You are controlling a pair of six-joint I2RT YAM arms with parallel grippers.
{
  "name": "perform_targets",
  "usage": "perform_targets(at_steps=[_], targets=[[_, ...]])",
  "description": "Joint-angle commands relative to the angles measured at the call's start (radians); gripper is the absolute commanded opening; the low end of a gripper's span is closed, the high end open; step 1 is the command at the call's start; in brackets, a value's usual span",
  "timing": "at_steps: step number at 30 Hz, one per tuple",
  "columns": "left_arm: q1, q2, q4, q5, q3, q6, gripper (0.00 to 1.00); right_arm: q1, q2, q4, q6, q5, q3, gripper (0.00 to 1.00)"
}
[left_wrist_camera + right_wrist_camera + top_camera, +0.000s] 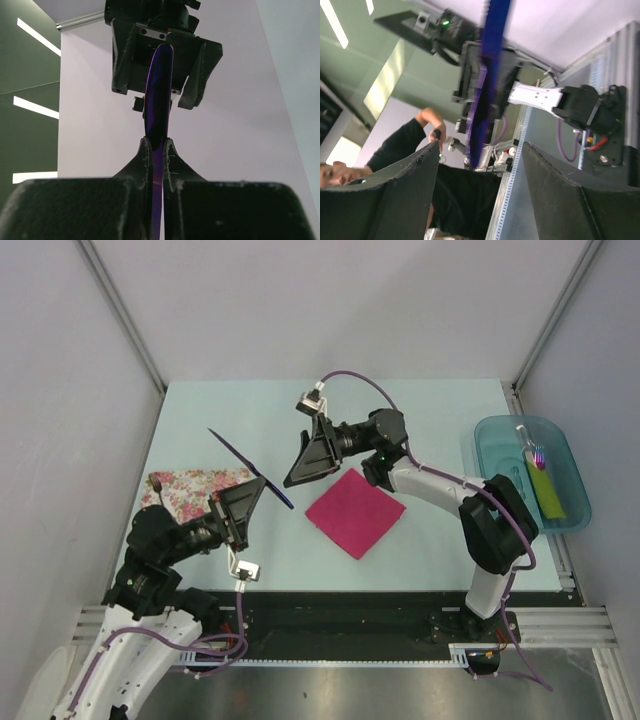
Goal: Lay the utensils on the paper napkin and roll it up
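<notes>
Dark blue utensil: one slim, flat, glossy piece. From above it shows as a thin dark line running diagonally from upper left to lower right. The left wrist view has it edge-on, with a purple sheen and a rounded far tip.
Utensil position: held in the air over the left-centre of the table, above the edge of the floral cloth, left of the napkin and apart from it.
Left gripper: clamped on the utensil. In the wrist view both fingers press its flat sides, and most of its length sticks out beyond them.
Right gripper: fingers spread wide, facing the left gripper. The utensil is just ahead of the two fingertips, not yet between them, and no contact is seen.
Paper napkin: plain magenta square, flat on the table right of centre, turned corner-up like a diamond, just below the right gripper in the top view.
Other utensils: a fork can be made out in the tray.
Tray: clear teal, at the right table edge, holding a silver-handled fork and a yellow-green strip.
</notes>
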Motion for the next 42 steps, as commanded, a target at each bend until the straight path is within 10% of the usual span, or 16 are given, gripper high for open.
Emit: perform_targets(at_steps=[1,28,42], targets=[[-0.014,-0.010,0.028,0.053,-0.002,0.065,0.00,0.028,0.033,0.171,0.087,0.023,0.065,0.68],[-0.036,0.004,0.079,0.058,-0.036,0.098,0.00,0.122,0.111,0.325,0.224,0.035,0.091,0.34],[-0.036,0.004,0.073,0.061,-0.038,0.108,0.00,0.108,0.120,0.326,0.250,0.049,0.090,0.37]])
